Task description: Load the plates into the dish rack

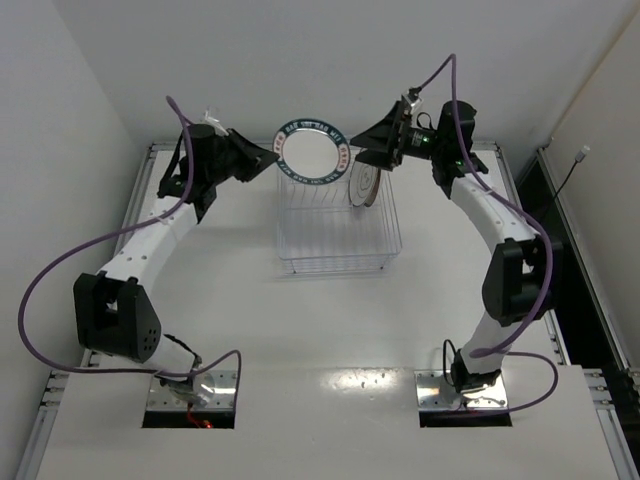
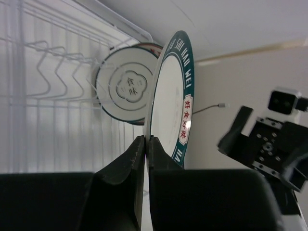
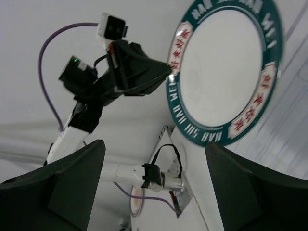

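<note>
My left gripper (image 1: 272, 155) is shut on the edge of the white plate with the dark teal lettered rim (image 1: 312, 150) and holds it upright above the back edge of the wire dish rack (image 1: 340, 235). The left wrist view shows the fingers (image 2: 146, 138) pinching that plate (image 2: 171, 101). The white plate with a thin ring and centre mark (image 2: 124, 86) stands on edge in the rack (image 2: 48, 96), at its back right in the top view (image 1: 363, 185). A reddish-brown rim peeks out behind it. My right gripper (image 1: 368, 155) is open and empty beside the teal plate (image 3: 226, 62).
The rack stands at the back middle of the white table (image 1: 300, 330), near the back wall. The left arm's camera and wrist (image 3: 115, 62) face my right gripper (image 3: 153, 144) across the plate. A silver metal rail runs along the table's right edge.
</note>
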Controlling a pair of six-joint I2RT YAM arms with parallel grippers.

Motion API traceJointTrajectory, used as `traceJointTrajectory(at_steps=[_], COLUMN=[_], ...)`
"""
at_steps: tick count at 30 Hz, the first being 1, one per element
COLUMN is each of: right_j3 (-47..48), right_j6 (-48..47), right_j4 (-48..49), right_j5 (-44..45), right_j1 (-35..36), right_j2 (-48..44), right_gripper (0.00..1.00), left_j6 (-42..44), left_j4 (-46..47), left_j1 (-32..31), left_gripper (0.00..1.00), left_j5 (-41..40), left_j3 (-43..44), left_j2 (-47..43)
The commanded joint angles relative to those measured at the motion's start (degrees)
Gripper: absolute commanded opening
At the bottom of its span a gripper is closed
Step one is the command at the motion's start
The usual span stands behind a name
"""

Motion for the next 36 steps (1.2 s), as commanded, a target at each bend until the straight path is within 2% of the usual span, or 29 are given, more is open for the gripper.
traceJointTrajectory(at_steps=[1, 3, 6, 8, 15, 19, 21, 23, 24, 26, 27, 28, 30, 31, 32, 33, 34, 35, 36], right_j3=[3.36, 5.03, 6.27, 6.27, 2.85, -1.36, -1.9, -1.9, -1.38, -0.24, 0.64, 0.65, 1.43, 2.57, 4.5, 10.87, 14.32, 17.4, 23.26], right_j6=[-8.65, -13.68, -19.06, -19.86, -16.44, -8.37, -2.3, 2.18, 5.16, 5.98, 4.94, 3.97, 0.99, -4.42, -9.0, -14.53, -23.9, -27.04, -29.42], right_j4=[-9.84, -20.45, -27.87, -28.6, -22.55, -9.65, 0.46, 9.75, 11.55, 12.88, 11.05, 9.56, 2.56, -2.1, -9.02, -27.1, -35.03, -41.02, -51.26], right_j5=[2.48, 5.65, 9.08, 9.61, 8.38, 3.82, 2.59, 1.53, 1.53, 1.53, 1.53, 2.4, 3.54, 5.37, 7.22, 10.2, 19.01, 23.45, 32.11], right_j1=[0.03, 0.03, -1.28, -1.99, -1.47, -0.85, -0.15, 0.99, 1.0, 1.0, 1.0, 1.0, 0.39, -0.32, -0.32, -1.02, -1.03, -1.03, -1.03], right_j2=[2.25, 2.25, 2.25, 1.73, 2.25, 4.62, 6.11, 8.66, 9.28, 10.07, 10.08, 10.08, 8.42, 8.41, 7.71, 7.7, 7.7, 7.7, 7.7], right_gripper=[0.82, 0.82, 0.82, 0.82, 0.82, 0.8, 0.67, 0.46, 0.32, 0.21, 0.08, 0.0, 0.0, 0.0, 0.0, 0.0, 0.0, 0.0, 0.0], left_j6=[-1.92, -1.92, -0.79, -0.78, -1.39, -2.62, -3.23, -3.77, -4.29, -4.29, -4.29, -4.29, -2.89, -2.11, -0.01, 1.14, 2.29, 3.34, 5.44], left_j4=[7.01, 7.01, 7.01, 6.49, 7.01, 8.51, 9.56, 10.35, 10.35, 10.88, 10.27, 9.74, 7.03, 1.27, -1.92, -5.43, -9.64, -19.26, -23.96], left_j1=[-1.97, -3.37, -3.38, -3.38, -3.38, -5.65, -6.19, -7.85, -7.86, -7.86, -7.86, -7.86, -6.64, -5.93, -5.06, -3.05, -1.98, -0.93, 0.82], left_gripper=[0.0, 0.0, 0.0, 0.0, 0.0, 0.0, 0.0, 0.0, 0.0, 0.0, 0.0, 0.0, 0.0, 0.0, 0.07, 0.25, 0.34, 0.45, 0.62], left_j5=[1.82, 1.82, 1.3, 1.3, 2.34, 3.4, 4.55, 5.77, 5.78, 5.78, 5.78, 5.78, 5.25, 5.25, 5.25, 4.73, 3.16, 0.53, -5.59], left_j3=[3.04, 3.57, 4.1, 4.8, 5.86, 5.86, 5.86, 5.16, 5.15, 4.55, 4.54, 4.54, 5.58, 6.64, 7.87, 10.05, 11.29, 12.7, 15.5], left_j2=[-0.37, 0.24, 0.24, 0.24, 0.77, 1.91, 2.53, 3.06, 3.06, 3.06, 3.06, 3.06, 3.75, 4.37, 4.98, 5.6, 6.21, 6.22, 6.22])
